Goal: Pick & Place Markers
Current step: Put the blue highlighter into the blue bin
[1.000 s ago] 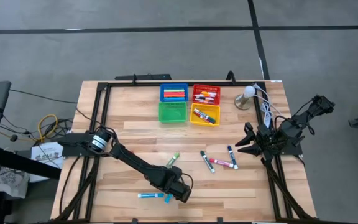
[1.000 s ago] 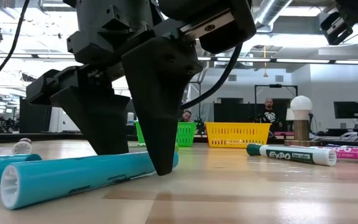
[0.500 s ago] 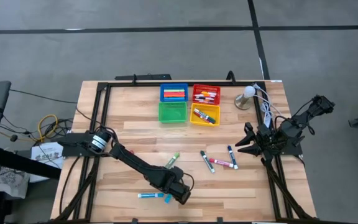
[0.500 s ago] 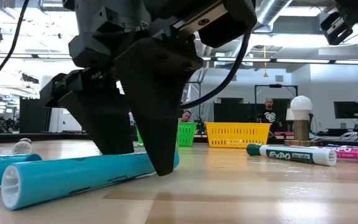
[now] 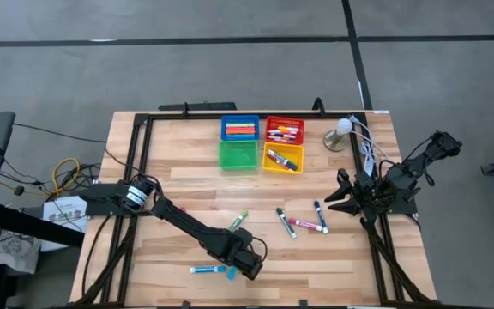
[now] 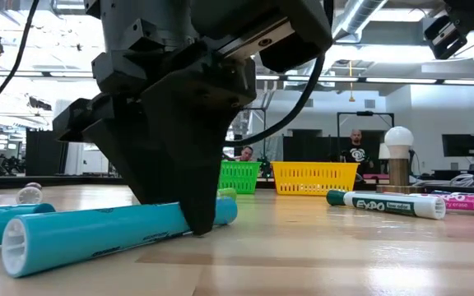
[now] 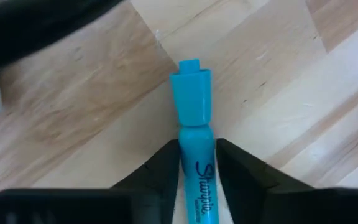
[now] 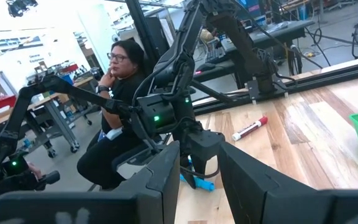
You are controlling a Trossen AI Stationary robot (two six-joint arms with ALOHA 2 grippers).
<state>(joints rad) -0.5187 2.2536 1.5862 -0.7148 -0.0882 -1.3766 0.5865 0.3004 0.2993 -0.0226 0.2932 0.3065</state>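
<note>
L gripper point(image 7: 197, 165): being closed on blue marker point(image 7: 194, 106); barrel is being pinched betw. both fingers, cap end sticking out past tips, marker lying flat on table point(image 5: 170, 172).
Why: grip is being taken just below cap, prob. for lift.
R gripper point(image 5: 343, 199): being held idle at table edge; jaws part-open, nothing betw. them.
Bins: red bin point(image 5: 285, 130), yellow bin point(image 5: 283, 159), blue bin point(image 5: 240, 128) w/ markers inside; green bin point(image 5: 237, 155) contents unclear.
</note>
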